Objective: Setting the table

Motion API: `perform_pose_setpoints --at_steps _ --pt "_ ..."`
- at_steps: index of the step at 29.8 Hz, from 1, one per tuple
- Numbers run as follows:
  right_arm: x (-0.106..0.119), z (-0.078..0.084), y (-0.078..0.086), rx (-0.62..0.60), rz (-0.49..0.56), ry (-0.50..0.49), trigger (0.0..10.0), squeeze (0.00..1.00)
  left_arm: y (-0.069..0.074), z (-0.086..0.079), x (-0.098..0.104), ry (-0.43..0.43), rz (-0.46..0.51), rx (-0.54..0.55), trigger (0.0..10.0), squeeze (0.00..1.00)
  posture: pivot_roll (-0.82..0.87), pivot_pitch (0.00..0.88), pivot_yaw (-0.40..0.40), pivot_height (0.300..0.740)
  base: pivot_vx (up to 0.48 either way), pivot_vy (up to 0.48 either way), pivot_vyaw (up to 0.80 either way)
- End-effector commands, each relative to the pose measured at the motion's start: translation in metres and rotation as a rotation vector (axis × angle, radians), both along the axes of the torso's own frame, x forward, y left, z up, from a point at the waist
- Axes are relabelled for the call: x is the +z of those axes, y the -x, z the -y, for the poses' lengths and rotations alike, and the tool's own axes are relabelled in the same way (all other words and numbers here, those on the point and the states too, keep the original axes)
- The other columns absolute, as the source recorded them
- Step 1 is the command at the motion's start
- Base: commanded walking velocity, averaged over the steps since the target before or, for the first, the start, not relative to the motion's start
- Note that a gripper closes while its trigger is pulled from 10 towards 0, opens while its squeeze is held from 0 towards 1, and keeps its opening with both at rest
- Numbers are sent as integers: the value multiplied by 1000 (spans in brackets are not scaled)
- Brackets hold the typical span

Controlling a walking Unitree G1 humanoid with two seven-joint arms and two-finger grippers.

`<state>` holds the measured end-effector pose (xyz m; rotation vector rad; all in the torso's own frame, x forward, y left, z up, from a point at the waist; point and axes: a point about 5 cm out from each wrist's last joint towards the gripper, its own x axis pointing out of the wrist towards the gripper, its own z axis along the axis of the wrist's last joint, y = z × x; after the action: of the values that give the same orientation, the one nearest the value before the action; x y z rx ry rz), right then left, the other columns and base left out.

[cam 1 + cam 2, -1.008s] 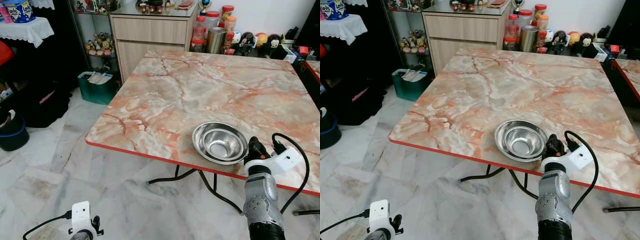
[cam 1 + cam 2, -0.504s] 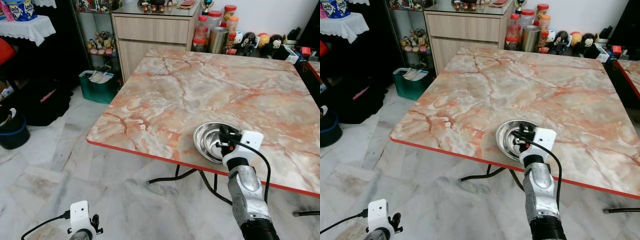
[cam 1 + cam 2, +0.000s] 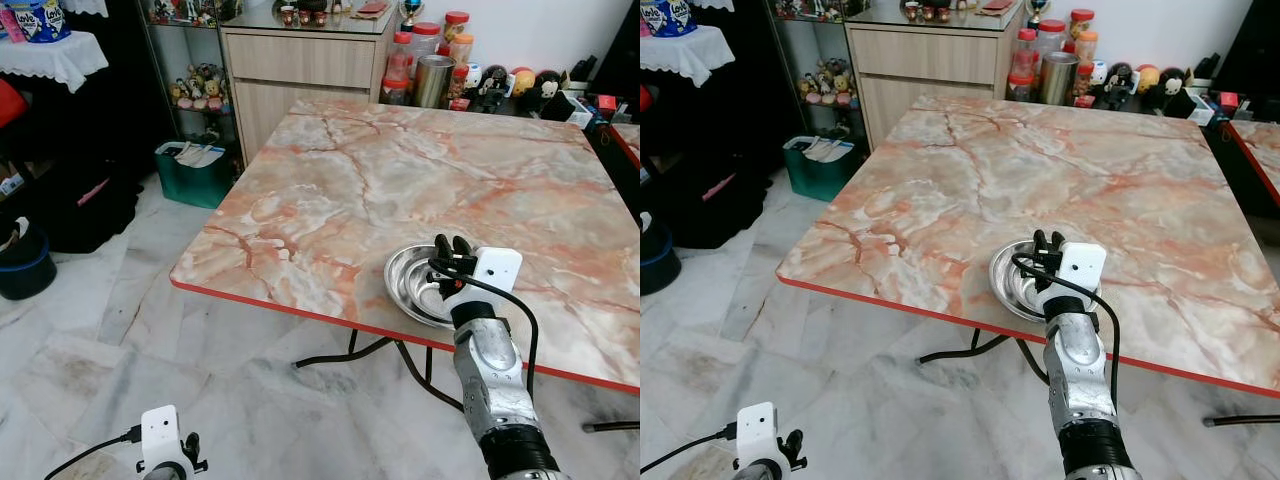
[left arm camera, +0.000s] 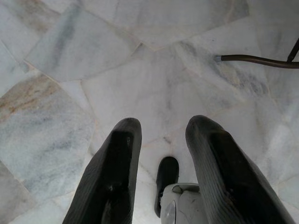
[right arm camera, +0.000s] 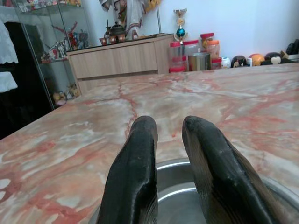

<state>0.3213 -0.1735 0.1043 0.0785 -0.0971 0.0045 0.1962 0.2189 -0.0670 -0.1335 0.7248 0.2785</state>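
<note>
— Marble-patterned table [image 3: 400, 180] with a red edge takes up the head views, on a pale marble floor [image 3: 130, 330]. What's on it?

— Two steel bowls, a smaller one nested in a larger one, near the front edge. Nothing can be seen in the part of the smaller one that shows. The right gripper [image 3: 452, 247] hangs over the bowls' middle, fingers a little apart, holding nothing.

— And behind the table?

— A wooden cabinet [image 3: 300, 60], then red-lidded jars [image 3: 425, 40] and a steel canister [image 3: 433, 80] beside it; I cannot tell what the jars hold. A green bin [image 3: 195, 175] on the floor holds papers.

— Left wrist view?

— The left gripper [image 4: 161, 140] hangs low over the floor tiles, fingers parted, nothing between them.

— Right wrist view?

— Two black fingers [image 5: 135, 177] slightly apart just above the bowls' rims, the nested bowls under them, the tabletop stretching beyond.
</note>
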Motion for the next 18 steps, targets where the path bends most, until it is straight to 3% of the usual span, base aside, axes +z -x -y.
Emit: perform_pose_setpoints --at_steps 1,10,18 --pt "1 -1 -1 6 0 7 10000 0 2 1 -1 17 0 16 10000 0 66 0 -21 728 0 0 0" --pt "-7 6 3 -13 -26 -8 10000 0 10 0 -6 23 -26 32 10000 0 58 0 -33 728 0 0 0" --pt "-8 7 7 -12 -24 3 10000 0 14 0 -8 28 -37 34 10000 0 38 0 -28 728 0 434 0"
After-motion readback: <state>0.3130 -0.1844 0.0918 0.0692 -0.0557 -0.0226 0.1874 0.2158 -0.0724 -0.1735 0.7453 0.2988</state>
